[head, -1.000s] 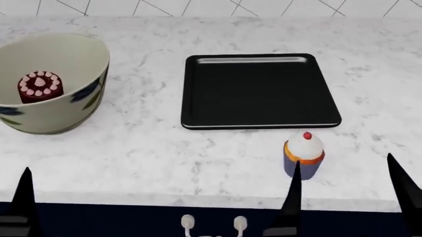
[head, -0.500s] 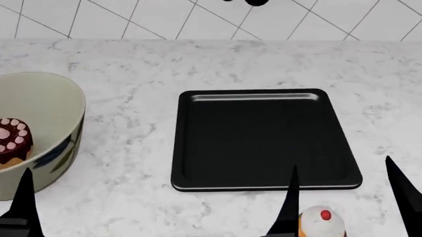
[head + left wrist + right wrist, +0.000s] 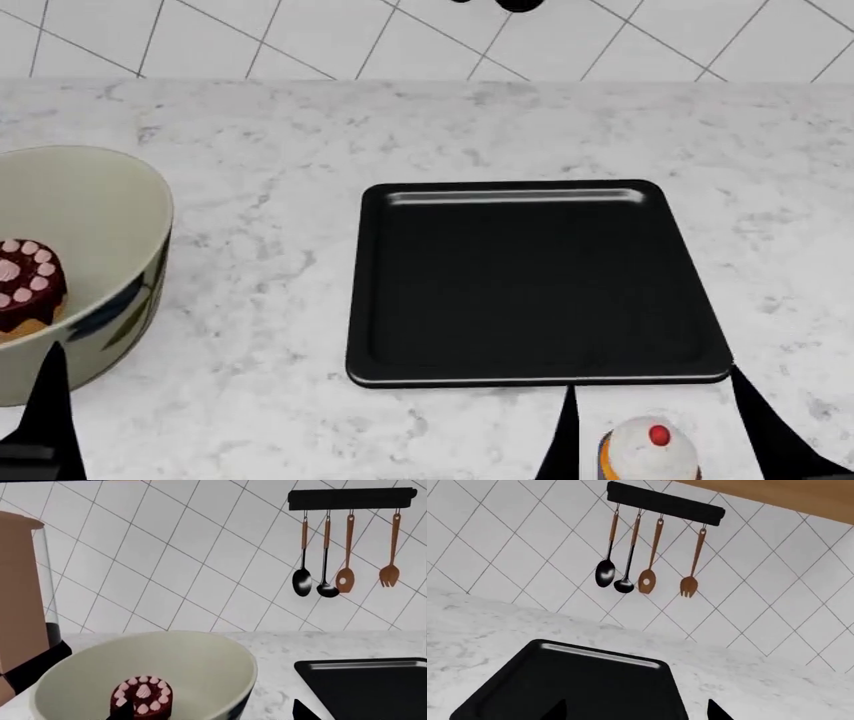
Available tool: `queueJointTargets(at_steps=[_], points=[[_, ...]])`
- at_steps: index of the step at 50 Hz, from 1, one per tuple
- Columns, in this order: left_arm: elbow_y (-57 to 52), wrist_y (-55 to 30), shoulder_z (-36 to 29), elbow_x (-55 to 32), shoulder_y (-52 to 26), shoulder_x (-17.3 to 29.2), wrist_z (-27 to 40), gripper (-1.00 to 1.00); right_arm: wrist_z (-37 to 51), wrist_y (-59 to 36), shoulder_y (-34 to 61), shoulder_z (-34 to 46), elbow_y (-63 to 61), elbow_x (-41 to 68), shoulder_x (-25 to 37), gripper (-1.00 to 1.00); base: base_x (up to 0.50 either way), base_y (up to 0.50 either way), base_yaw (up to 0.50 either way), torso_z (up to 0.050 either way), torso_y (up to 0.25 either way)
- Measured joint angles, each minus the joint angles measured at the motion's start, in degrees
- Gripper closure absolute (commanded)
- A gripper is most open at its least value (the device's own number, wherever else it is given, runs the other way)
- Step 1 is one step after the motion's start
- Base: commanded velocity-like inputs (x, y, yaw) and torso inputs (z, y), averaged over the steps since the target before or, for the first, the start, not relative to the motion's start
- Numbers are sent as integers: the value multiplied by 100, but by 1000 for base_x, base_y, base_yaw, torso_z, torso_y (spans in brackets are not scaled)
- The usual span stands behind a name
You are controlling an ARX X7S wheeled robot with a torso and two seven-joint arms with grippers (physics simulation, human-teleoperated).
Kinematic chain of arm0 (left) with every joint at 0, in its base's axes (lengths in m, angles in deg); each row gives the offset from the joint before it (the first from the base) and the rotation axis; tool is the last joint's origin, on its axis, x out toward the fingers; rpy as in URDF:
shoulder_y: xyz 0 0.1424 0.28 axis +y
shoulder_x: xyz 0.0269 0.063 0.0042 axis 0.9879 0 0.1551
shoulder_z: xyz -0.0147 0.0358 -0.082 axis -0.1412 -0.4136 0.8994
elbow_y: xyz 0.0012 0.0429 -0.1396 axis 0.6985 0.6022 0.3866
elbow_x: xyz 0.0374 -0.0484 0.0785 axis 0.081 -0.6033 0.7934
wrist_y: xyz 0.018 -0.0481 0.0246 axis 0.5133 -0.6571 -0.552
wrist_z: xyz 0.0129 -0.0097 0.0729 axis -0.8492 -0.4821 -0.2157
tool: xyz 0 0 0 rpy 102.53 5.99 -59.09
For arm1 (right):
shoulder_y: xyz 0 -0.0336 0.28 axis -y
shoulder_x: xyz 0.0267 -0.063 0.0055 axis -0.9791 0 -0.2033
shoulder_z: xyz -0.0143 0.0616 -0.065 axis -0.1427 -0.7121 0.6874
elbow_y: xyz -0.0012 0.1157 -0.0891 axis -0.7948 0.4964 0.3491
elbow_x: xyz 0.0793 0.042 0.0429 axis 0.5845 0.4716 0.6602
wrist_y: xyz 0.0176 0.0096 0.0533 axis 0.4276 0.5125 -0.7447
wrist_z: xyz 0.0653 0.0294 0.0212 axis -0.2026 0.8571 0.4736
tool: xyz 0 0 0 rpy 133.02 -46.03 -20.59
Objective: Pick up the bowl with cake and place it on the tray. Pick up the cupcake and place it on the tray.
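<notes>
At the near edge of the marble counter (image 3: pixel 267 330) the right gripper (image 3: pixel 650 440) has its two dark fingers spread either side of the cupcake (image 3: pixel 647 453), one finger to its left and one to its right, neither seeming to touch it. The cupcake stands upright just beside the near rim of the tray (image 3: pixel 400 290), which lies bare in the middle of the counter. Far to the left sits the bowl (image 3: pixel 114 200) with the cake (image 3: pixel 24 283) inside, well apart from the tray. Both dark fingers (image 3: pixel 47 420) of the left gripper show, near the bowl's near side, spread wide apart. The step in hand looks like the grasp on the cupcake. To do it well, I would centre the fingers on the wrapper below the frosting, keep them level, and close gently so the cupcake does not tip or skid toward the counter edge. Lifting it straight up to clear the low rim should follow. Setting it toward the right side of the tray would be wise, since the wide bowl will need most of the room.
</notes>
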Motion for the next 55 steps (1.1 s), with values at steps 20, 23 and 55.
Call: queueJointTargets(at_steps=[20,23,55], points=[[-137,-57,118,-278,72,133,133,-100,-66,267,-95,360,778,-191,-362,-100,0,0,0,0,0],[-157,-86,135,-331,55,150,154,-100,-47,259,-96,382,876,-217,-390,-100,0,0,0,0,0],[-287,-126,189,-658,68,293,338,-100,-78,279,107,477,2049,-176,-809,-100,0,0,0,0,0]])
